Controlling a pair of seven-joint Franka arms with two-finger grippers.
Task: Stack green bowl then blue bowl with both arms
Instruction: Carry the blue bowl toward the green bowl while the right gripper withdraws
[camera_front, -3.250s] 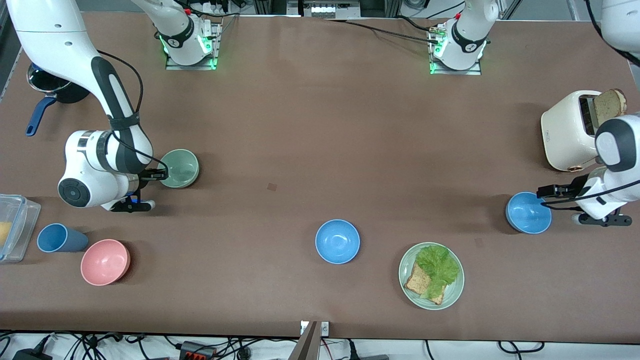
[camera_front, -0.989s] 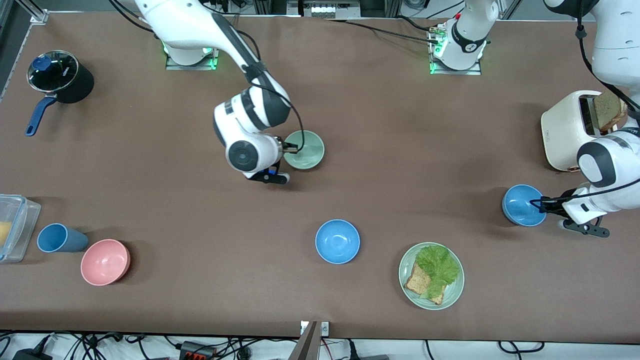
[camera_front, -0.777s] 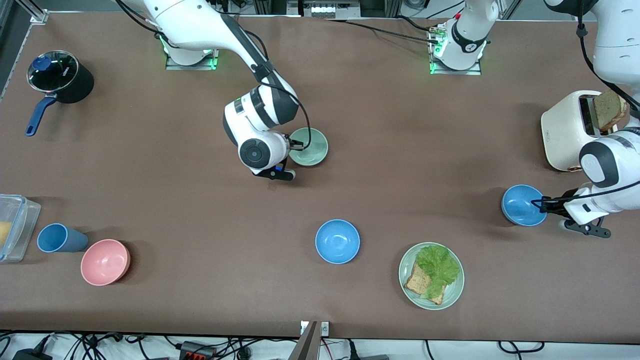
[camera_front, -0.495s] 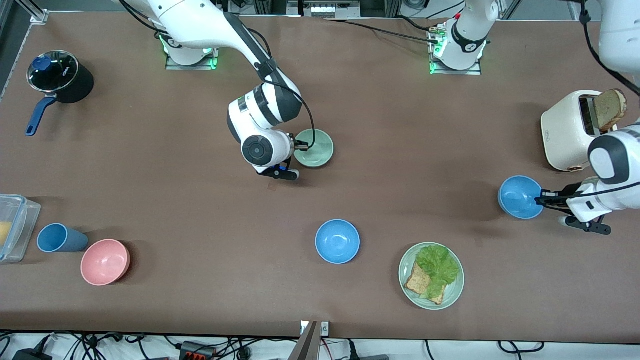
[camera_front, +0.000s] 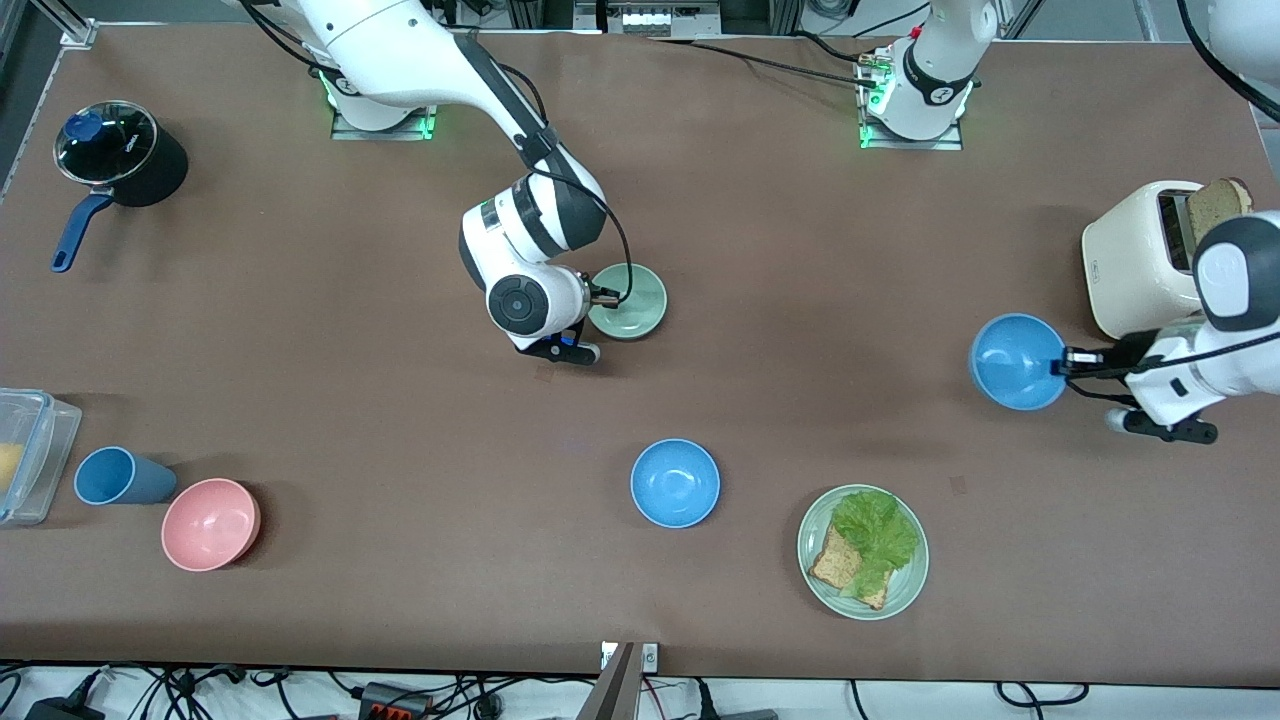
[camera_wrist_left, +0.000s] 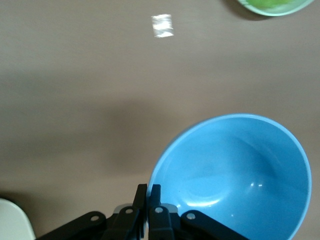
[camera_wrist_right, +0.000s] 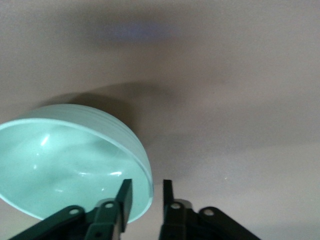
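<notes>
Green bowl (camera_front: 628, 301): sitting just above the frame's centre, its rim between the right gripper (camera_front: 601, 294)'s fingers, which the right wrist view shows slightly spread.
Blue bowl (camera_front: 1018, 361): hanging at mid-right, pinched at its rim by the left gripper (camera_front: 1066, 364).
Technique: the right arm should be clearing away before the left arm is lowering its bowl level and centred.
Distractor: a second blue bowl (camera_front: 675, 483) is lying lower centre.

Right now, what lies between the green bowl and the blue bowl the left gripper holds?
Nothing: in the front view, only bare table runs from the green bowl to the blue bowl in the left gripper.
</notes>
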